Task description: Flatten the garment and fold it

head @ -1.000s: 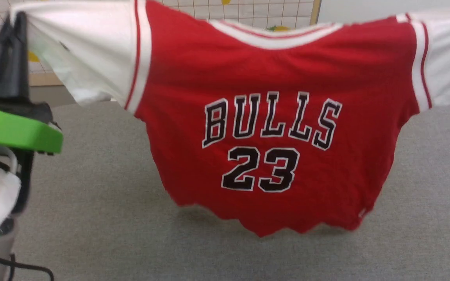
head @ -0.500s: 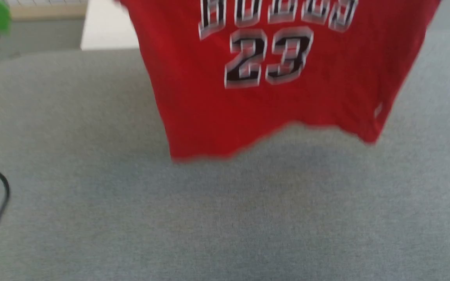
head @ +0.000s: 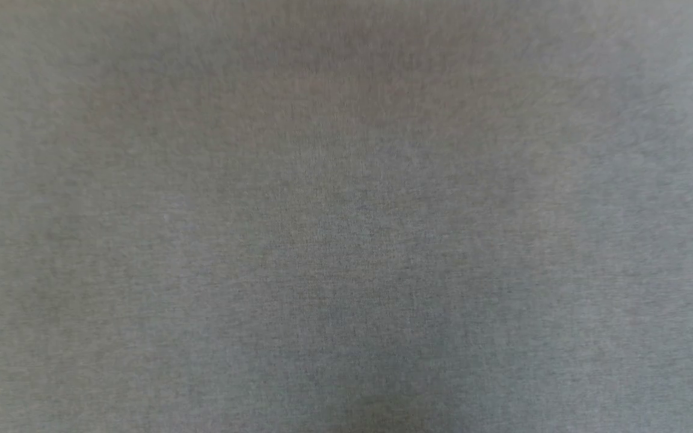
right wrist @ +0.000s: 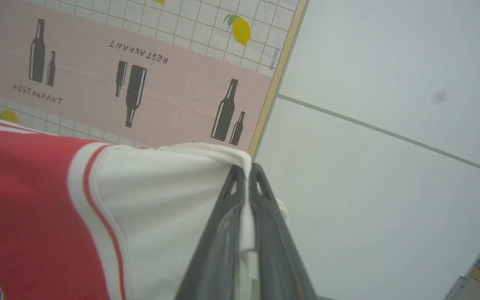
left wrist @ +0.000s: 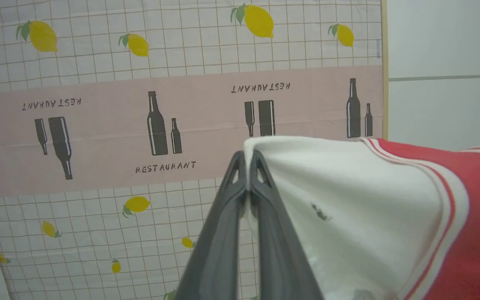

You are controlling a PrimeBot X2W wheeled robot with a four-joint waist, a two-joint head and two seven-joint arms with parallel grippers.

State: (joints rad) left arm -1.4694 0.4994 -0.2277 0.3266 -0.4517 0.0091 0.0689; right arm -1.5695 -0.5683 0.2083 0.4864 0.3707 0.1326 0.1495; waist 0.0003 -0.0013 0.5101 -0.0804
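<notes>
The garment (left wrist: 390, 216) is a red jersey with white short sleeves edged in thin red stripes. In the left wrist view my left gripper (left wrist: 247, 160) is shut on the tip of one white sleeve, the cloth stretching away to the right. In the right wrist view my right gripper (right wrist: 247, 171) is shut on the other white sleeve of the garment (right wrist: 152, 200), white fabric pinched between its dark fingers (right wrist: 219, 233). Part of a black, white-outlined letter shows at the lower left there. The jersey hangs spread between the two grippers.
The head view looks straight down on a grey fabric-covered table (head: 346, 216). Behind the grippers hangs a checked cloth (left wrist: 140, 125) printed with lemons, bottles and "RESTAURANT". A pale wall (right wrist: 390, 125) lies to its right.
The head camera has tilted down: the hanging jersey and my left arm slid up out of the head view, leaving the grey table surface.
</notes>
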